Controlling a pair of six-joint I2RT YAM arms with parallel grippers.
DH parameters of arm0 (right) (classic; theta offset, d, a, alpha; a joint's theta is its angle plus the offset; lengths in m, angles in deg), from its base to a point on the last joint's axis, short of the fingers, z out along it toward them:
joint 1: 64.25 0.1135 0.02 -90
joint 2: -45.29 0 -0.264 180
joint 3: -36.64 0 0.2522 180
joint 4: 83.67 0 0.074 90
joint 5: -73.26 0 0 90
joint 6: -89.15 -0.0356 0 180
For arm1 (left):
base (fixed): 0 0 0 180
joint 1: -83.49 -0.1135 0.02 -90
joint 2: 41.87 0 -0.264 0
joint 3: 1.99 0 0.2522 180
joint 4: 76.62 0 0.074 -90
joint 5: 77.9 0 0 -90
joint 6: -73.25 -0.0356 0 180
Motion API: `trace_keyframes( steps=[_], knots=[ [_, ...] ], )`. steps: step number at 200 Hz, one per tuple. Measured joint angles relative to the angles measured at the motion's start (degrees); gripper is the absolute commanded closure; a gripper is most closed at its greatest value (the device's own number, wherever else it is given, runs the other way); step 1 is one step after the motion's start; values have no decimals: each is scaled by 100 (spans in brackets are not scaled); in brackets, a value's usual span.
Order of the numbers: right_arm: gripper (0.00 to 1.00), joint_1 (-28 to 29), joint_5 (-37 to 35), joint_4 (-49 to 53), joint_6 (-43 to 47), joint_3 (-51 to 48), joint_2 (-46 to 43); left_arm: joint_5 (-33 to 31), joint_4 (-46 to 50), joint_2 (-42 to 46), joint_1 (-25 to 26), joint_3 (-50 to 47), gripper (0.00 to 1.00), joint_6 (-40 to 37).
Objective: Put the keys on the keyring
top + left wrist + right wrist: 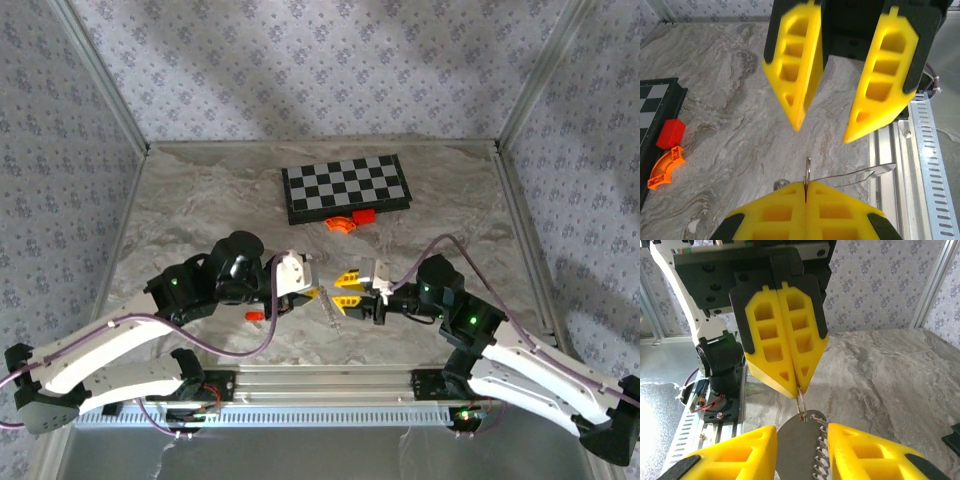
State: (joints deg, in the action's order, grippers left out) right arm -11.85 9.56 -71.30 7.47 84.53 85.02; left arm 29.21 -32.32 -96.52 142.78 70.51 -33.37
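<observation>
Two claws, top view: the left gripper (318, 293) and right gripper (343, 289) face each other tip to tip over the near middle of the table (200, 210).
Keyring, top view: the keyring (330, 312) hangs as a pale sliver between the two claws, toward 6 o'clock of their tips.
Key, top view: the key (255, 315), red-headed, lies on the table at 8 o'clock from the left gripper, beside that arm's wrist.
Surface, top view: grey-brown veined marble pattern; a chessboard (345, 188) sits at 12 o'clock, with an orange curved piece (342, 224) and a red block (363, 215) touching its near edge.
Room, top view: walls (300, 60) papered in a small floral print, with metal frame posts (535, 75) at the corners.
Left wrist view: the left gripper (805, 184) is pinched tight on the thin ring of the keyring (807, 167); the right gripper (822, 134) opposite stands partly open.
Surroundings, left wrist view: the chessboard (655, 100), red block (670, 134) and orange curved piece (665, 167) lie at 9 o'clock; a slotted rail (932, 165) runs at 3 o'clock.
Right wrist view: the right gripper (802, 432) is partly open with the keyring (797, 445) plate and beaded chain between its fingers (740, 455); whether they touch it cannot be told.
Left claw, right wrist view: the left gripper (797, 385), at 12 o'clock, is closed on the small ring.
</observation>
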Motion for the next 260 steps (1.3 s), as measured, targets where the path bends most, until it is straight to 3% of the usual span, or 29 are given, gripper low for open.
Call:
trace_keyframes(
  steps=[63,142,189,222,235,260],
  knots=[
    [68,118,-66,4,144,63,238,-35,229,-105,85,122,100,-136],
    [77,317,-295,66,337,219,586,-153,402,-238,127,177,100,-225],
    [86,402,-415,125,463,269,654,-175,428,-289,192,219,100,-240],
    [100,448,-461,149,511,269,656,-236,437,-289,197,236,100,-240],
    [100,452,-487,166,542,273,656,-245,439,-289,201,236,100,-240],
    [100,463,-542,133,573,278,625,-282,334,-221,203,208,74,-219]
  ],
)
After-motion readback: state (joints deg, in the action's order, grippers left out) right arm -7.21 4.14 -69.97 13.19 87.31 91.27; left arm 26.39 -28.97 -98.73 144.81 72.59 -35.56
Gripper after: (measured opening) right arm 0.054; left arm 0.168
